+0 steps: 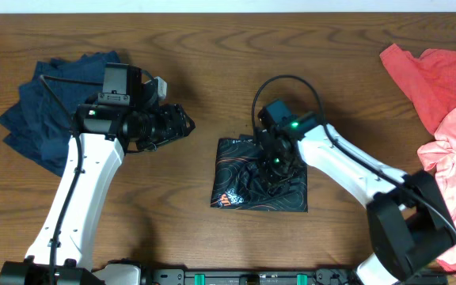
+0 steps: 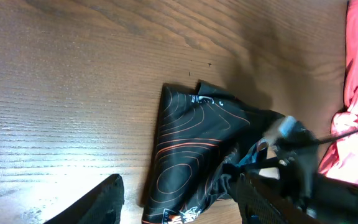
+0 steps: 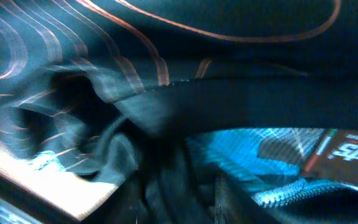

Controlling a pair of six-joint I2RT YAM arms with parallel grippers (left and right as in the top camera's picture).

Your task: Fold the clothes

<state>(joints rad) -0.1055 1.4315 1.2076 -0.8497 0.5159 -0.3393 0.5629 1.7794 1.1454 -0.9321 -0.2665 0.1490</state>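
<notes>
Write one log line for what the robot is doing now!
phase: folding | right tool: down on black jersey, grip unclear | left tool: over table beside navy garments | waiting: coral shirts

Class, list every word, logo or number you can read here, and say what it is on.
No text can be read.
On the folded black jersey with orange contour lines: white and orange logo at its corner, too small to read.
Same jersey, right wrist view: pale lettering, too blurred to read.
</notes>
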